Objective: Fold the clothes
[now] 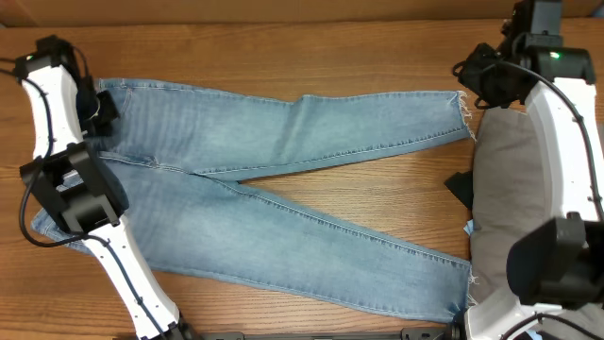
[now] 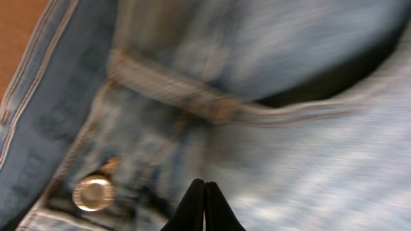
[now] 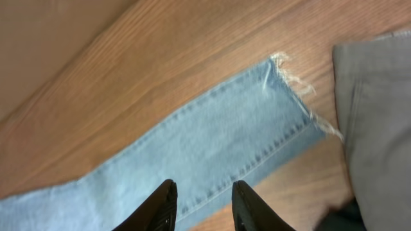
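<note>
Faded denim jeans (image 1: 283,132), frayed hems (image 3: 292,77), shiny metal button (image 2: 94,192), smooth wooden table (image 1: 377,189), matt grey trousers (image 1: 500,179)

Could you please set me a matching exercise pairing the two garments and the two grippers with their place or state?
Things:
1. jeans
2. grey trousers
3. left gripper
4. right gripper

Place or state:
A. jaws apart above a frayed leg end
B. spread flat, legs splayed
C. shut, near the metal button
D. lying just past the frayed hems

Pairs: 1-B, 2-D, 3-C, 4-A

table (image 1: 377,189): brown wood grain | far edge: plain tan strip (image 1: 283,11)
</note>
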`<state>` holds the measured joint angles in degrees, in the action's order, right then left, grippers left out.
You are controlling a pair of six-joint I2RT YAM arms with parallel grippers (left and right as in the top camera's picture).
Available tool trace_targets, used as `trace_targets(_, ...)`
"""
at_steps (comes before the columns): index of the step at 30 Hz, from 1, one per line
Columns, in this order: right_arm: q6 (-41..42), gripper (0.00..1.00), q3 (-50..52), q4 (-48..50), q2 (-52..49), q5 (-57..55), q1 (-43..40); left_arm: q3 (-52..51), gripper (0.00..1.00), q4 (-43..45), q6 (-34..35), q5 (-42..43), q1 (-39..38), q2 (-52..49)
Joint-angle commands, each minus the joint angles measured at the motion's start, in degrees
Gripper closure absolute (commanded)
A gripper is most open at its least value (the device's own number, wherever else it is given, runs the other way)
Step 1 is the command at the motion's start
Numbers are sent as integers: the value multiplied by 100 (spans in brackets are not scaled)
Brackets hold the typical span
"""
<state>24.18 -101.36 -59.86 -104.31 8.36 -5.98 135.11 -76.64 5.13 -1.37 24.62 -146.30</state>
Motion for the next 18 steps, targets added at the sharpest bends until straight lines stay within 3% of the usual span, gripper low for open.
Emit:
trace_targets(1,-66,68,-72,-365,26,186,-15,-669,96,63,184,-223,549,-61)
trace_targets(5,-66,68,-72,-538,26,190,-13,-1287,96,74,501,-387,1169,-61)
trace_targets(12,-63,64,-46,-608,17,205,-9,-1303,96,-632,1257,-527,2157,203)
trace_targets(18,-15,63,422,-516,-105,216,-9,-1303,96,-546,1056,223,2614,1134)
